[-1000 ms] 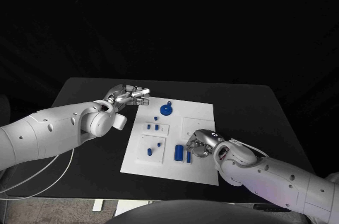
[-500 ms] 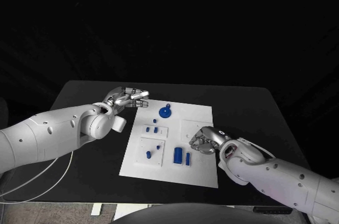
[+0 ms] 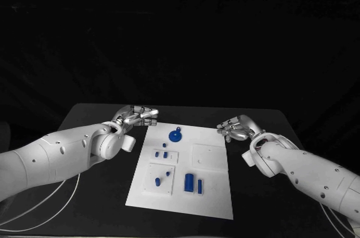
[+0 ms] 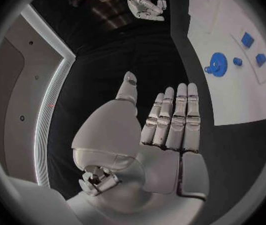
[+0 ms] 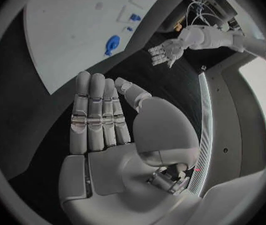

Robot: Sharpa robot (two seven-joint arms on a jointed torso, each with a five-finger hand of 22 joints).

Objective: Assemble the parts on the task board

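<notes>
Where the black table lies, darkness surrounds it.

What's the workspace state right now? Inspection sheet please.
Surface: black table, task board lying flat mid-table.
Job's things: blue gear at the board's far end; small blue parts in a recess; two upright blue pieces near the front.
Clutter: nothing seen.
Hands: left hand off the board's far left corner, right hand off its far right edge; both hold nothing, fingers extended.
Cables: white cables hang under the left arm.
Surroundings: dark.
</notes>
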